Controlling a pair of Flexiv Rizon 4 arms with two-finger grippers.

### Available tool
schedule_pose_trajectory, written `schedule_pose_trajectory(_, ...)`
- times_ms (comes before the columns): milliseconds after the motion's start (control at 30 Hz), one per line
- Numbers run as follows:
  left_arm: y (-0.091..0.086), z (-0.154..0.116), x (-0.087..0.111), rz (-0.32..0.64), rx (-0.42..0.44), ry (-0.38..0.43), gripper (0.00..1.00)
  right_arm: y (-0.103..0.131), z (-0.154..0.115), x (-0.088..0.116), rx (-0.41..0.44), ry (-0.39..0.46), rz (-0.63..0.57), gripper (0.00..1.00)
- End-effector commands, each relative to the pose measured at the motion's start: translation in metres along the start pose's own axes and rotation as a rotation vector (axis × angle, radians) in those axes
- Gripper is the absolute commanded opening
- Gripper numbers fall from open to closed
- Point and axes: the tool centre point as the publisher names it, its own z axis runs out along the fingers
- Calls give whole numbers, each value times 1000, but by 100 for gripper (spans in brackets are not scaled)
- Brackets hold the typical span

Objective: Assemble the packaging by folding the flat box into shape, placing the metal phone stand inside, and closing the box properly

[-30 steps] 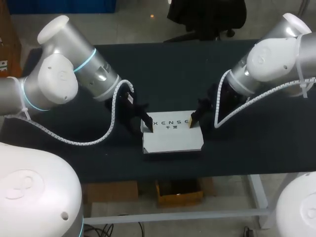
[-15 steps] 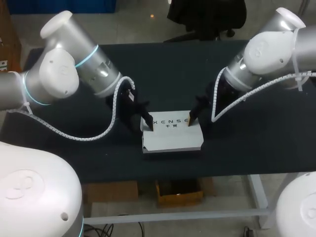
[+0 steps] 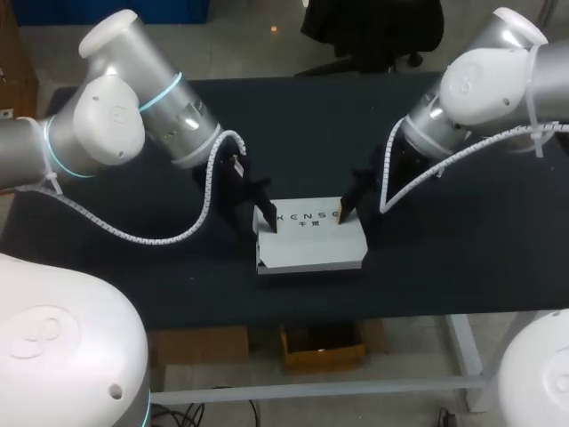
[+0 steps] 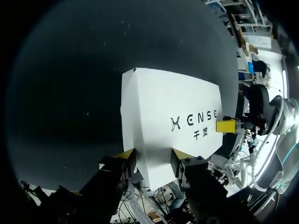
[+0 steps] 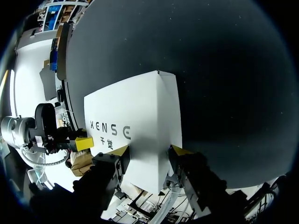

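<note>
One white cardboard box [image 3: 309, 242], rectangular and smooth with its lid down flat, lies on the matte black table [image 3: 444, 249]. At its two far corners, the left gripper [image 4: 154, 154] and the right gripper [image 5: 149, 150] each hold their fingers moderately apart over the box's edge, gripping it.

Both arms are glossy white and silver, with bulbous rounded joints. The left arm [image 3: 116, 124] carries thin cyan rings [image 3: 164, 93]. White spiral-wrapped cables [image 3: 207, 182] loop along the left arm and the right arm [image 3: 484, 84] to the black, yellow-tipped left gripper [image 4: 153, 156] and right gripper [image 5: 148, 151].
</note>
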Motion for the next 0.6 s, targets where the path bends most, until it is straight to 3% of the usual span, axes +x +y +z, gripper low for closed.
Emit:
schedule_pose_trajectory(33,-5,1,7,-3,-22,-5,49,2,0,6,12,0,2,53)
schedule_pose_trajectory(600,-12,-4,12,-32,-85,7,49,7,-6,11,30,8,17,54)
